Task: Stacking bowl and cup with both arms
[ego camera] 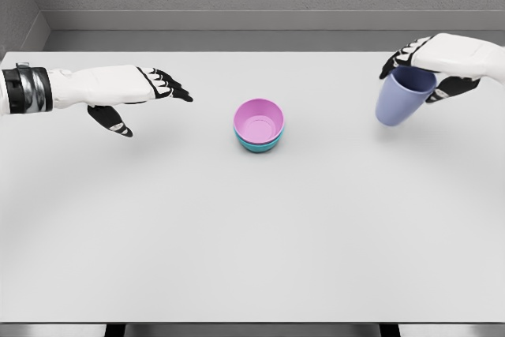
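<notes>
The black fingers [404,54] of the right hand [442,61] are curled over the rim of a pale periwinkle-blue plastic cup [402,95], with the thumb on the cup's near side, so the hand is clamped on it from above. The cup hangs tilted, its base swung down toward the left and its mouth up under the palm, off to the right of the white tabletop [252,234]; whether it is clear of the surface cannot be told from here. The right arm reaches in from the right edge. On the other side, the left hand [130,96] has its fingers stretched out nearly straight and loosely apart, thumb hanging below, holding nothing, with the white forearm lying level from the left edge. Between the 2 hands, near the table's middle, a pink round plastic bowl [259,121] sits nested inside a teal round plastic bowl [257,146], both upright and well apart from either hand.
</notes>
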Robot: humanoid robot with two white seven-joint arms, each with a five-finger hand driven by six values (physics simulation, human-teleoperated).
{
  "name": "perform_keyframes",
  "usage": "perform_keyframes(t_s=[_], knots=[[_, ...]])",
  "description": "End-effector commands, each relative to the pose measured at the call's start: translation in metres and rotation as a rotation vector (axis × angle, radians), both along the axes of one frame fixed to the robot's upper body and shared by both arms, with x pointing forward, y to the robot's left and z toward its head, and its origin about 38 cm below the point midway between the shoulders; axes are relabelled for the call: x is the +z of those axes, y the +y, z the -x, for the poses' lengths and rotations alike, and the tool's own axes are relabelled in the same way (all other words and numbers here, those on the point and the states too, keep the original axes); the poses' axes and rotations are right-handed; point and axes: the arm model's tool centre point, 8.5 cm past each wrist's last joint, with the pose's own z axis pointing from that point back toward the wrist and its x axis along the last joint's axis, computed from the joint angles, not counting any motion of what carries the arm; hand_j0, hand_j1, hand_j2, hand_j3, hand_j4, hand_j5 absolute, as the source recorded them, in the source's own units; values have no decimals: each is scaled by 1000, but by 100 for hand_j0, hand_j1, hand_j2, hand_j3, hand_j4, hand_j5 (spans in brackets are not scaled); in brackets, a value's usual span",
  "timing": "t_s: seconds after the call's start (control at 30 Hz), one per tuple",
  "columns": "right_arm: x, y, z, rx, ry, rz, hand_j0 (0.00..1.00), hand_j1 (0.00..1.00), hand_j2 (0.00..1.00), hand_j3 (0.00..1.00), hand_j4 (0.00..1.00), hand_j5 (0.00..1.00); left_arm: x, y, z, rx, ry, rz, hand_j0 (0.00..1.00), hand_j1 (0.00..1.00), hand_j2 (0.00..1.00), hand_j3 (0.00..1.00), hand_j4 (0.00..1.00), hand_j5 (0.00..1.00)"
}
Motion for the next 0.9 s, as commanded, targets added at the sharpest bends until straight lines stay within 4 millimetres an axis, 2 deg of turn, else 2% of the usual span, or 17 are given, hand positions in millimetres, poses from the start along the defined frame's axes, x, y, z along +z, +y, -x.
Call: perform_keyframes(t_s=[0.0, 0.5, 0.87], knots=[[-2, 4, -1, 5, 5, -10, 73, 73, 73, 73, 73, 73, 1, 0, 0, 3, 2, 6, 100, 100, 100, 100, 100, 100], [7, 11, -6, 16, -16, -19, 69, 69, 69, 69, 69, 69, 1, 0, 0, 3, 2, 6, 100, 100, 100, 100, 100, 100], [10, 36, -13, 66, -26, -35, 69, 69, 69, 69, 69, 69, 1, 0, 0, 3, 2, 6, 100, 100, 100, 100, 100, 100]])
